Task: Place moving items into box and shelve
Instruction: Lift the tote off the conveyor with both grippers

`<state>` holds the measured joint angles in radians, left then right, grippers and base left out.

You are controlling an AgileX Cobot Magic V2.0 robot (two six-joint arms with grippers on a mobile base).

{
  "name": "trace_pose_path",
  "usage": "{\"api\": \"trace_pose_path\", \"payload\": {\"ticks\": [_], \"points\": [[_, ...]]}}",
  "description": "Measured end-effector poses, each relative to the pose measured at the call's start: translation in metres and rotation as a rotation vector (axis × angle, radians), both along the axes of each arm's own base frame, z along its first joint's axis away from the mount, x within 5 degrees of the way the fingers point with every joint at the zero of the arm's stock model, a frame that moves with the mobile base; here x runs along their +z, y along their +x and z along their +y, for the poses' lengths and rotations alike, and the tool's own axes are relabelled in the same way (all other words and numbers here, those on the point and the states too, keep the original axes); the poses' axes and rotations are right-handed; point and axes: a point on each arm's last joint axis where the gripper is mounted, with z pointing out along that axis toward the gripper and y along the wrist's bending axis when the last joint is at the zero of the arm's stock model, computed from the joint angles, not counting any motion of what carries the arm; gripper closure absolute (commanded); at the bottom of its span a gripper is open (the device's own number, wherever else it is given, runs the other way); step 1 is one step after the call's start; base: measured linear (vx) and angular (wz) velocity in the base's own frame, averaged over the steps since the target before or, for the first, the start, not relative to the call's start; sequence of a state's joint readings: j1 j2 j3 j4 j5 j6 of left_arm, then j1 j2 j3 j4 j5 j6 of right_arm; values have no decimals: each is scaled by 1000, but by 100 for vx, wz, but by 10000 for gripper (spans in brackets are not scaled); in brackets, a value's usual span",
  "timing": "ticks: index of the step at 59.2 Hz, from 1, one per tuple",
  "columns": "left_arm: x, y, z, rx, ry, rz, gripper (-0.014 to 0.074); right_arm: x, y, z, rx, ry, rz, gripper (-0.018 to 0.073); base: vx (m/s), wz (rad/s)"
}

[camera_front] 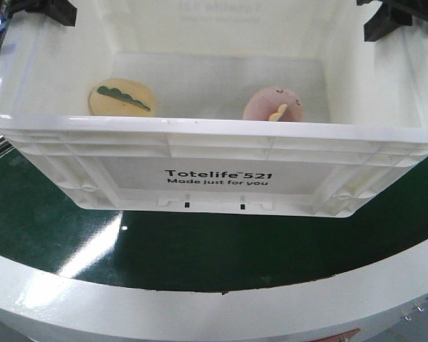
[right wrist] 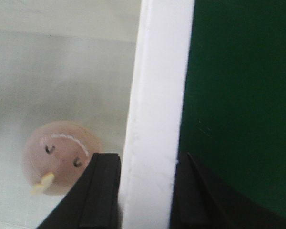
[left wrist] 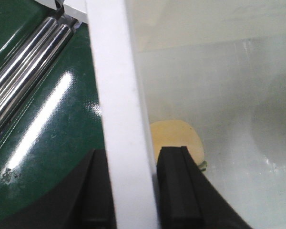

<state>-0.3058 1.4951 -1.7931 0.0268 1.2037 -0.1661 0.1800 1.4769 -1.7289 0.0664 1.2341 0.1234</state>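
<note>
Counter point(camera_front: 200, 242): dark green top with glossy glare streaks and a curved white edge band along the near side.

Box point(camera_front: 214, 178): white crate, open top, ribbed rim and sides. Black "Totelife 521 Made just for you" on the near wall, which faces the front camera. It sits over the green top. Can't tell whether the base touches the counter.

Rollers point(left wrist: 24, 67): chrome bars on the counter, outside the box's left wall, visible in the left wrist view.

Left hand point(left wrist: 133, 155): black, straddling the box's left rim. One finger is inside, the other outside over the green, and both press against the rim. Clamped on the box.

Right hand point(right wrist: 148, 162): same on the right rim. One finger is inside, the other on the green side, both tight to the wall. Gripping the box.

Items: two, both on the box floor and well apart.
- Beige item point(camera_front: 121, 98): left half, flat and round, with a dark green scalloped strip across the top. In the left wrist view it lies just beyond the inner finger.
- Pink item point(camera_front: 278, 105): right half, rounded, with a small yellow bit on the front. The right wrist view shows two dark dots and a pale arc on it, and it lies near the inner finger.
</note>
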Motion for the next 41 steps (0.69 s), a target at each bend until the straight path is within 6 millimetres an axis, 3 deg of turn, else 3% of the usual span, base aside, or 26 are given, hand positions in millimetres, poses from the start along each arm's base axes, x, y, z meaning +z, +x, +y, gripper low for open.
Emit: {"api": "trace_pose_path", "payload": {"ticks": [14, 41], "points": [[7, -7, 1, -3, -6, -23, 597, 12, -10, -1, 0, 16, -56, 564, 0, 0], [8, -7, 2, 0, -2, -30, 597, 14, -10, 0, 3, 32, -74, 564, 0, 0]]}}
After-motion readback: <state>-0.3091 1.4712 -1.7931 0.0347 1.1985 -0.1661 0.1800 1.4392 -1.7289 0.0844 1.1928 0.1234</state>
